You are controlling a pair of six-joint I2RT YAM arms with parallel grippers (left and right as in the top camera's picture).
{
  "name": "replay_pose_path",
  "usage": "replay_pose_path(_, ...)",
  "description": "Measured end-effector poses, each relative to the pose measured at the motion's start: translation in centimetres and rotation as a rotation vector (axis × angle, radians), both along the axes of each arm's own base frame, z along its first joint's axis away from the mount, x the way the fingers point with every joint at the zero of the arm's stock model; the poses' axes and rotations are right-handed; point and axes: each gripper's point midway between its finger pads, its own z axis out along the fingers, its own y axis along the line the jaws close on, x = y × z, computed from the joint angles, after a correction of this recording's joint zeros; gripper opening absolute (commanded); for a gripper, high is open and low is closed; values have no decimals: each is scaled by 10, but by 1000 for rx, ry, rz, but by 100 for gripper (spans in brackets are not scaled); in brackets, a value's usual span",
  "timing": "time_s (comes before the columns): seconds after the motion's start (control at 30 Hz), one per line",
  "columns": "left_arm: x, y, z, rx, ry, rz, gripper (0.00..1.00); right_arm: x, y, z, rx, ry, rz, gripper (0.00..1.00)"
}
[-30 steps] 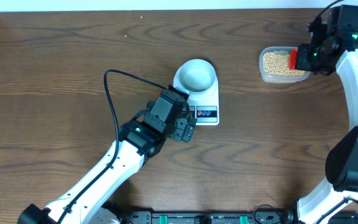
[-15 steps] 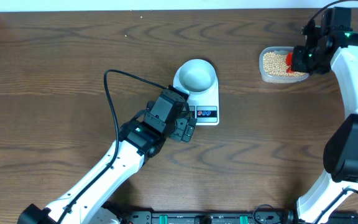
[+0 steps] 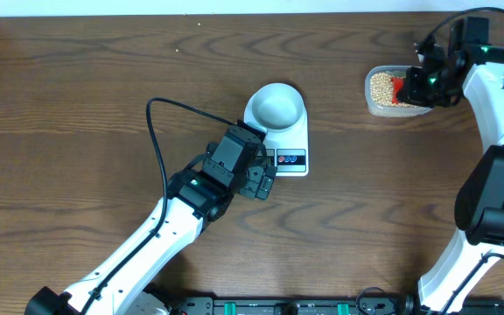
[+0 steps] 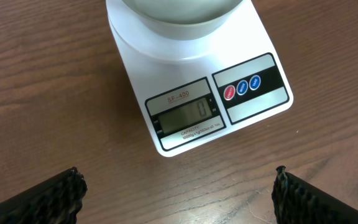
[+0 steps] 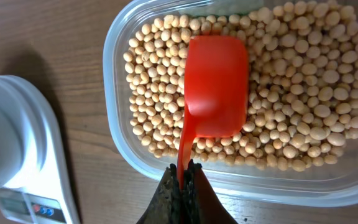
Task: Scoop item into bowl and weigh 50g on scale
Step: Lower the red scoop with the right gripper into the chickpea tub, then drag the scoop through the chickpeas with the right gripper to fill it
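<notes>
Tan-yellow beans [image 5: 291,106] fill a clear plastic tub [image 5: 114,118] at the table's far right [image 3: 383,87]. My right gripper [image 5: 183,177] is shut on the thin handle of a red scoop [image 5: 216,87], whose empty cup lies on the beans; it shows from overhead [image 3: 398,87]. The pale bowl [image 3: 277,105] sits empty on the white scale [image 3: 289,140]. In the left wrist view the scale [image 4: 191,93] shows a grey display reading 0 and red and blue buttons. My left gripper [image 4: 178,193] is open and empty, just in front of the scale.
The left arm's black cable [image 3: 160,131] loops over the table left of the scale. The table's far edge meets a white wall [image 3: 234,7]. The right arm [image 3: 501,114] runs along the right edge.
My right gripper has carried the red scoop leftward from the tub's right rim to over the beans. The left arm has not moved.
</notes>
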Motion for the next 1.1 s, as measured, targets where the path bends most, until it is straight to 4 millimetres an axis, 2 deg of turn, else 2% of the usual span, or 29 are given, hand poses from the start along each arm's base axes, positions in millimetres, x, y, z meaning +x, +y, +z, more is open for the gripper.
replay_pose_path(0.37, 0, 0, 0, 0, 0, 0, 98, -3, -25, -5, 235, 15, -76, 1)
replay_pose_path(0.63, 0, 0, 0, 0, 0, 0, 98, -6, -17, -16, 358, 53, -77, 1)
replay_pose_path(0.9, 0, 0, 0, 0, 0, 0, 98, -5, -11, -12, 410, 40, -60, 1)
replay_pose_path(1.1, 0, 0, 0, 0, 0, 0, 98, -6, -25, -11, 464, 26, -83, 1)
